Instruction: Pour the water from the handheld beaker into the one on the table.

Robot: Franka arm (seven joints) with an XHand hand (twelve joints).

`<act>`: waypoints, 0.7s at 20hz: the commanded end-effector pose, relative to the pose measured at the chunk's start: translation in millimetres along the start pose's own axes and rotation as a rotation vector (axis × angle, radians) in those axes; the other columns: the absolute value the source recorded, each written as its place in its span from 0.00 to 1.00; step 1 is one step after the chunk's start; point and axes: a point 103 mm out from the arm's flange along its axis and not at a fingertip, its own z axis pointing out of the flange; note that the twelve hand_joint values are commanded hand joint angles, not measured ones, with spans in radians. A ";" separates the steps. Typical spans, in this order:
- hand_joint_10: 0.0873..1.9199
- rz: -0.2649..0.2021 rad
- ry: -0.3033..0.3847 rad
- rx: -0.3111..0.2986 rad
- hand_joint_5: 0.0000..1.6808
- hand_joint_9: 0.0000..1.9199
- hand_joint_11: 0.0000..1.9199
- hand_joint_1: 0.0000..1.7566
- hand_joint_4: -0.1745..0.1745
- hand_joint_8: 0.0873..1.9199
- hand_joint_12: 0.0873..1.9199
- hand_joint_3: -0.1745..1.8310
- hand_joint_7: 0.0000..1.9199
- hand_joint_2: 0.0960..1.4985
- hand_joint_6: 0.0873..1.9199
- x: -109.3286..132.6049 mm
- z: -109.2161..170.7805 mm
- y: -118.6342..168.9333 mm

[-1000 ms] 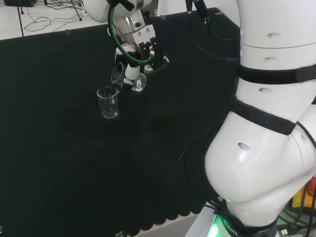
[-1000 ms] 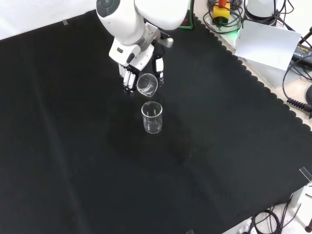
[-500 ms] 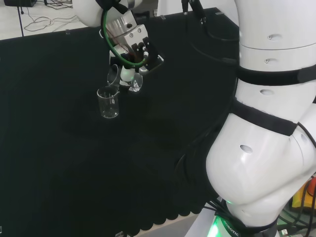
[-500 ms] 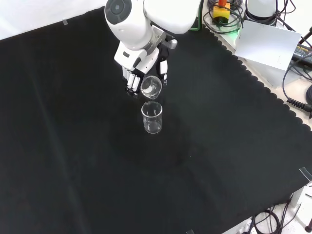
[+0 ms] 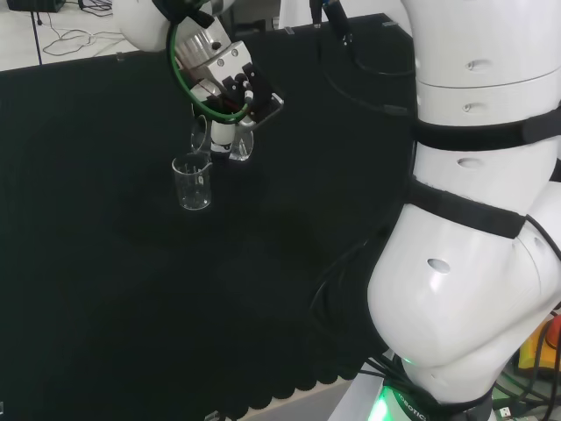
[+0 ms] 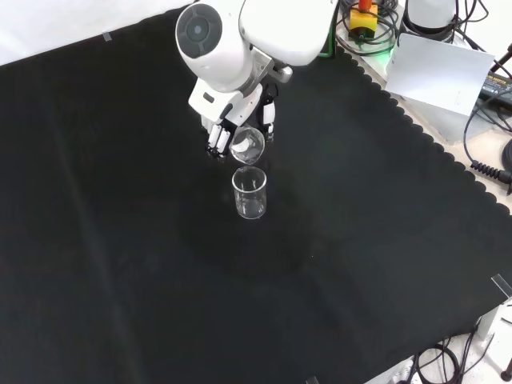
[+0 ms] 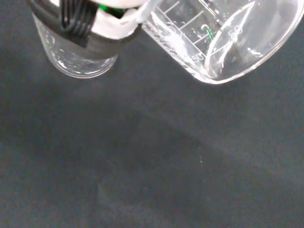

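In the front view, the held beaker (image 6: pixel 246 145) hangs tilted just above and behind the standing beaker (image 6: pixel 250 193) on the surface (image 6: pixel 120 240)

Water level in tilted beaker (image 7: pixel 223 42) — unreadable.

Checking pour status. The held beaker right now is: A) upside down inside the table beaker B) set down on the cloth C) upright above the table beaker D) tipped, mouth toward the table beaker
D: the hand holds the held beaker tipped, mouth just above the table beaker.
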 end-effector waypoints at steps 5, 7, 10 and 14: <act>0.53 0.030 -0.058 0.035 0.58 0.68 0.55 0.73 0.16 0.33 0.40 0.00 0.66 0.74 0.51 2.4 -3.2 0.7; 0.53 0.036 -0.064 0.035 0.58 0.68 0.55 0.73 0.16 0.33 0.39 0.00 0.66 0.74 0.51 3.4 -4.3 1.0; 0.53 0.041 -0.082 0.038 0.58 0.68 0.55 0.73 0.16 0.33 0.39 0.00 0.66 0.74 0.51 5.1 -5.7 1.5; 0.53 0.050 -0.105 0.047 0.58 0.68 0.55 0.73 0.15 0.33 0.39 0.00 0.66 0.74 0.51 8.5 -8.2 2.3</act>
